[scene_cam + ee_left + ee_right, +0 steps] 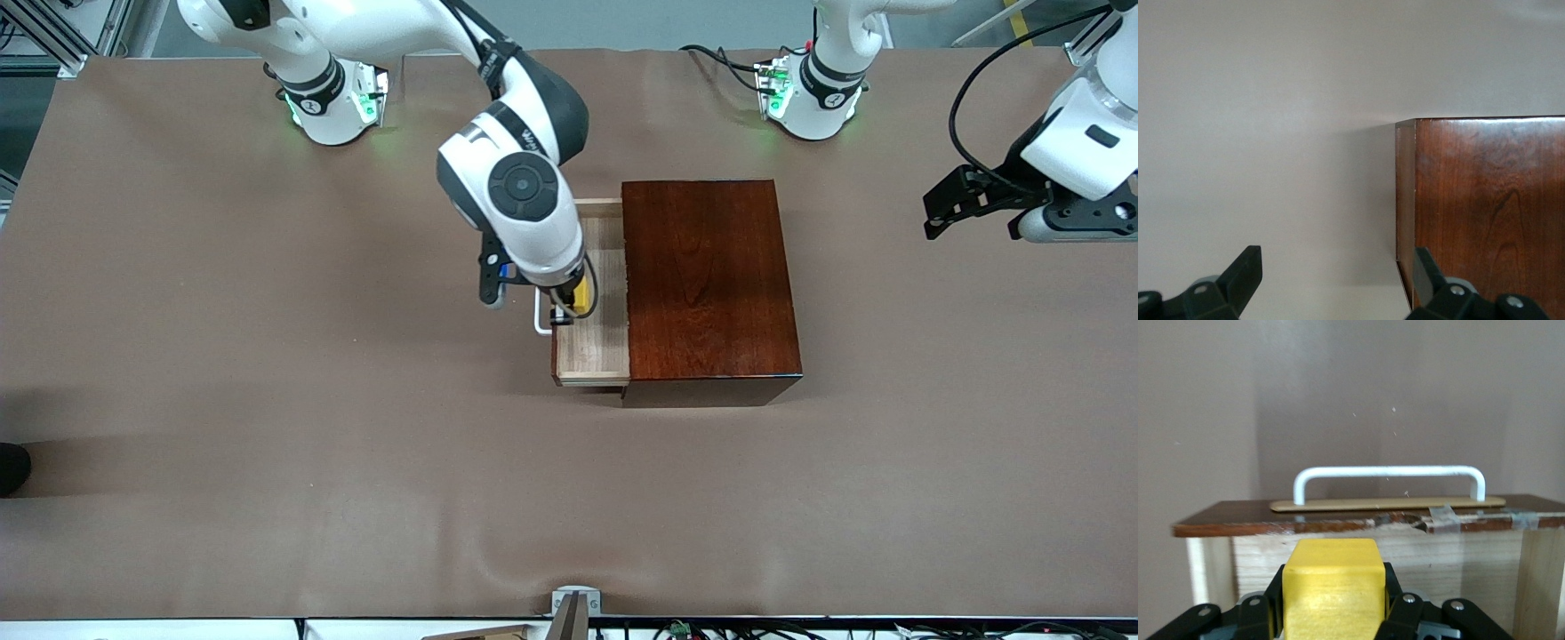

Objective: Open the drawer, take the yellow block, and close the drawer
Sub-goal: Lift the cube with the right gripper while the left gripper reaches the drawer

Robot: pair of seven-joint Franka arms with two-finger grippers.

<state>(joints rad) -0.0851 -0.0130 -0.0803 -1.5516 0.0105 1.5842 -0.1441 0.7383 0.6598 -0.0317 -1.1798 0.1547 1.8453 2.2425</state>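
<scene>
The dark reddish-brown wooden box (707,280) stands mid-table. Its drawer (597,347) is pulled open toward the right arm's end, showing pale wood inside and a white U-shaped handle (539,320). The handle also shows in the right wrist view (1390,473). My right gripper (569,307) is over the open drawer, shut on the yellow block (580,298), which fills the space between its fingers (1333,587). My left gripper (956,209) is open and empty, waiting in the air at the left arm's end of the table, with the box's corner (1471,200) in its wrist view.
The brown table cover (267,400) spreads all around the box. A small metal bracket (575,604) sits at the table edge nearest the front camera. The arms' bases (333,102) stand along the edge farthest from the camera.
</scene>
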